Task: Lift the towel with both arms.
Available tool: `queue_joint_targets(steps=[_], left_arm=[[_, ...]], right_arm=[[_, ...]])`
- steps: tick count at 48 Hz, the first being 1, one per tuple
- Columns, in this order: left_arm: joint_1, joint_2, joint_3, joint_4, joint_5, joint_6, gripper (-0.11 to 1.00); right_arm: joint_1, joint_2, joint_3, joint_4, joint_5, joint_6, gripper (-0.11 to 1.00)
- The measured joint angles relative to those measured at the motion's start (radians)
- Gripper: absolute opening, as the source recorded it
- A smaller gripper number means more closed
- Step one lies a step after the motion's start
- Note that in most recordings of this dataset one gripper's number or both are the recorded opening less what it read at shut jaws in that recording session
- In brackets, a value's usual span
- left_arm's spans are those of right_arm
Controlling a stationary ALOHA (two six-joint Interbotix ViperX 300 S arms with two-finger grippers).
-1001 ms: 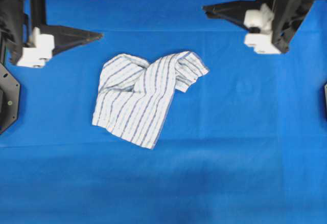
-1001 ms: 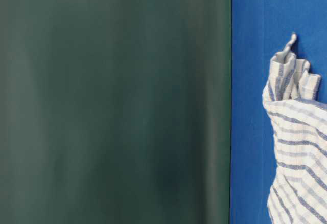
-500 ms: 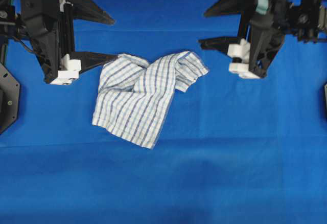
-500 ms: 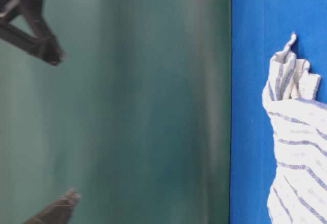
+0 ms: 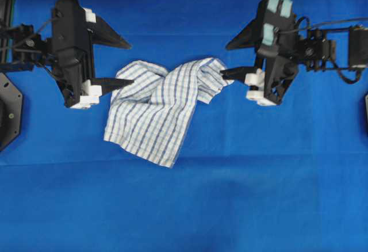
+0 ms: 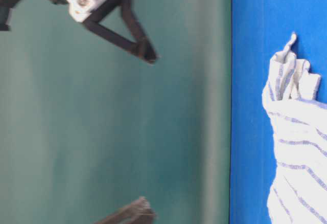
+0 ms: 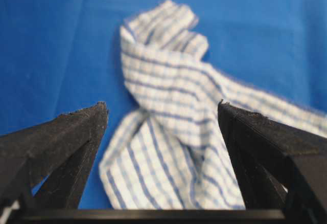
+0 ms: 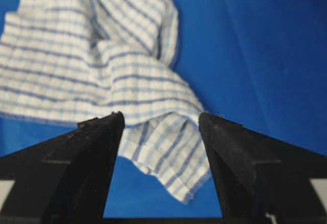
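The towel, white with thin blue checks, lies crumpled on the blue tablecloth. My left gripper hangs open at the towel's upper left end, one fingertip over its edge. My right gripper is open at the towel's upper right corner, its lower fingertip reaching that corner. In the left wrist view the towel shows between and beyond the spread fingers of the left gripper. In the right wrist view a towel corner lies between the fingers of the right gripper. Neither holds anything.
The tablecloth covers the whole table. In the table-level view the towel sits at the right on the blue cloth, with two black fingers in front of a dark green backdrop; which arm they belong to I cannot tell.
Both arms have come in from the far corners toward the towel, and their open fingers now stand at its two upper ends. The towel has not moved.
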Motion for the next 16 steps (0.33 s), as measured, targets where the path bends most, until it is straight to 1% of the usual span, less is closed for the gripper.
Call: queue_joint_targets(steps=[8,16], left_arm=[[0.000,0.057,0.054,0.000,-0.071,0.000,0.92],[0.000,0.132,0.123,0.000,-0.193,0.000,0.92]], right_arm=[[-0.012,0.075,0.031,0.000,-0.064,0.000,0.64],[-0.026,0.169,0.049,0.000,-0.141,0.000,0.64]])
